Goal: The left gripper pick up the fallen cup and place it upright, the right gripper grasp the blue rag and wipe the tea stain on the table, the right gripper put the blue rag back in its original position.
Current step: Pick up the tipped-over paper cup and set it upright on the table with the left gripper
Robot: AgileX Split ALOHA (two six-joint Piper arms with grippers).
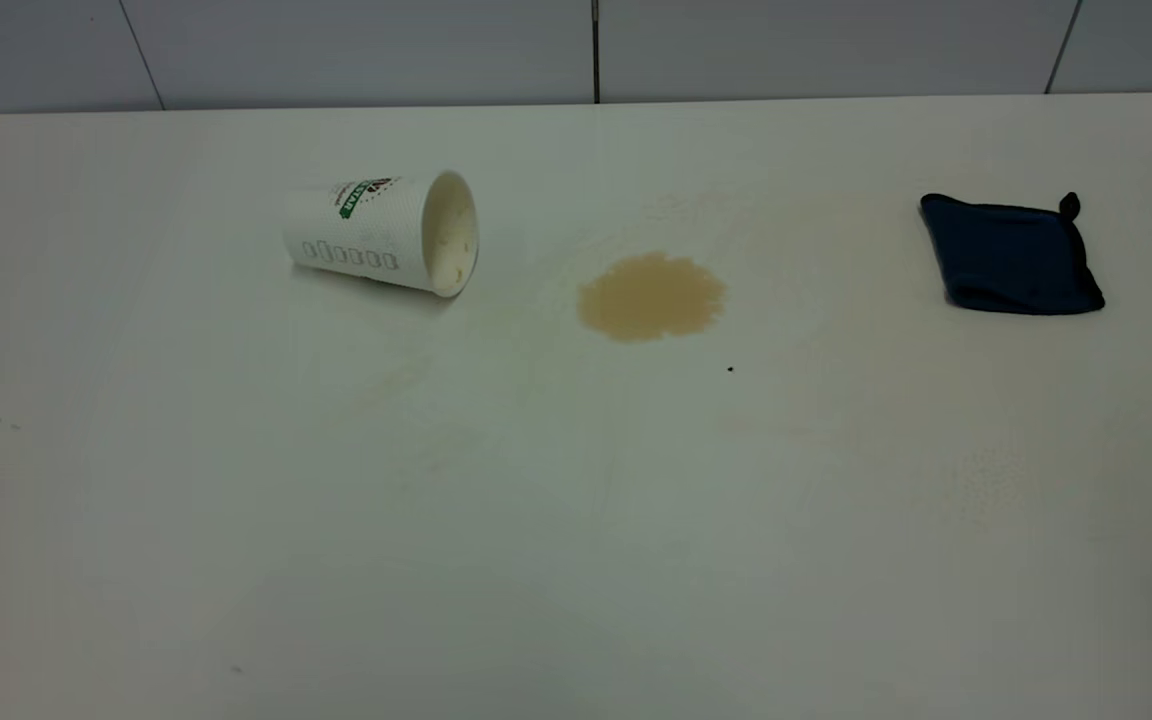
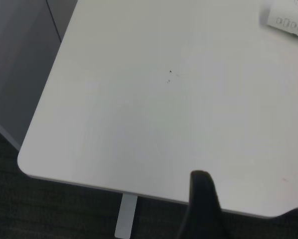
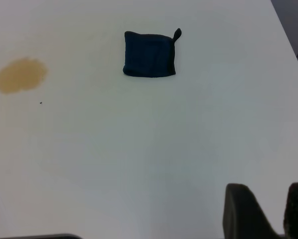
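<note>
Cup point(image 1: 383, 232) on its side on the table point(image 1: 576, 520), mouth toward the tea stain point(image 1: 652, 295); blue rag point(image 1: 1011, 254) flat, well apart. Right gripper point(image 3: 268, 211) near the table edge, fingers slightly apart, empty. Left gripper point(image 2: 203, 209) over the table corner; spread impossible to tell.

Dim, soft overhead light; faint shadow under cup point(image 1: 381, 232); edges darker

Grey wall panels point(image 1: 356, 50) — dark floor point(image 2: 64, 209)
</note>
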